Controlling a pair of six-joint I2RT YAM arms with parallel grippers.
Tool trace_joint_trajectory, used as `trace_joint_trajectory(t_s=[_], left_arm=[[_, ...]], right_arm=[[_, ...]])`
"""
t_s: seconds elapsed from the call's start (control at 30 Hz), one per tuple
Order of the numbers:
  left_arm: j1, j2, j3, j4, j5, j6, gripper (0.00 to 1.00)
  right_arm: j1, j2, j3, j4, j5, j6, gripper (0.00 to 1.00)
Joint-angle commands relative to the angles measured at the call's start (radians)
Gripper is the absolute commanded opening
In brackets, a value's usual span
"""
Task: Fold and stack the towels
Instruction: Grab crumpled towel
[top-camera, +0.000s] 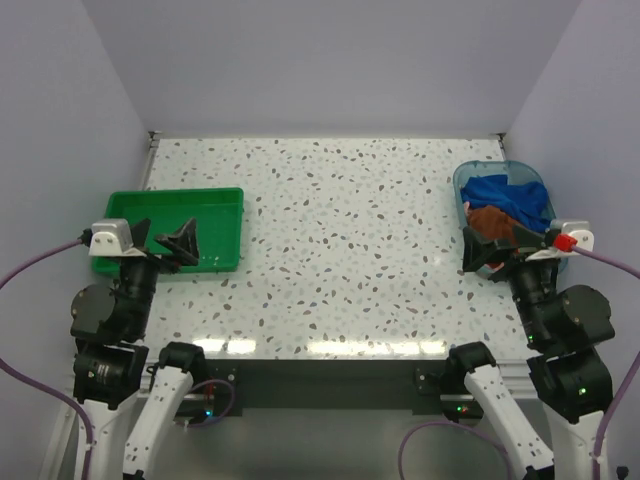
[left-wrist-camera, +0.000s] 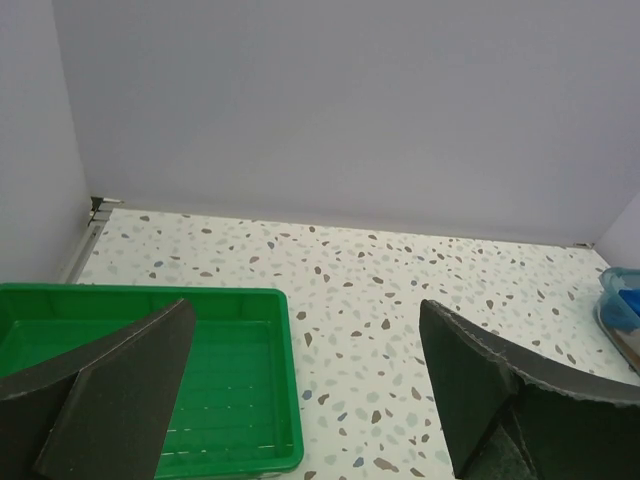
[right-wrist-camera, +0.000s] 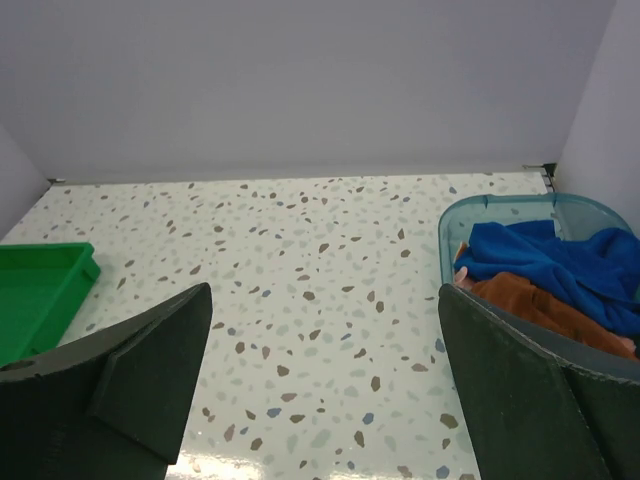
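The towels lie crumpled in a clear blue tub at the table's right edge. A royal blue towel is on top and a rust-brown towel lies nearer the arms. The right wrist view shows the blue towel, the rust-brown towel and a sliver of pink towel at the tub's wall. My right gripper hangs open just in front of the tub, holding nothing. Over the near part of the green tray, my left gripper is open with nothing between its fingers.
A green plastic tray with nothing in it sits at the left of the speckled table. It also shows as the green tray in the left wrist view. Pale walls close in the back and both sides.
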Motion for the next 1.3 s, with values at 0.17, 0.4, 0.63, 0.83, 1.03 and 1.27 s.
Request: trace_joint_trajectory(t_s=[0.17, 0.4, 0.63, 0.83, 1.03, 1.27], left_arm=[[-0.002, 0.023, -0.015, 0.036, 0.013, -0.014, 1.0], [-0.002, 0.078, -0.039, -0.037, 0.051, -0.073, 1.0], [-0.002, 0.1, -0.076, -0.089, 0.131, -0.054, 1.0], [-0.002, 0.039, -0.185, -0.021, 0.2, -0.091, 1.0], [-0.003, -0.018, -0.315, 0.023, 0.25, -0.113, 1.0], [-0.022, -0.032, -0.348, 0.047, 0.257, -0.111, 1.0]], right_arm=[[-0.003, 0.042, 0.001, -0.019, 0.102, 0.028, 0.99], [-0.003, 0.19, -0.01, -0.039, 0.215, 0.085, 0.99], [-0.005, 0.472, 0.012, -0.084, 0.37, 0.185, 0.99], [-0.104, 0.747, 0.018, -0.061, 0.461, 0.22, 0.99], [-0.314, 0.931, 0.027, 0.042, 0.326, 0.219, 0.95], [-0.457, 1.031, -0.002, 0.136, 0.202, 0.199, 0.87]])
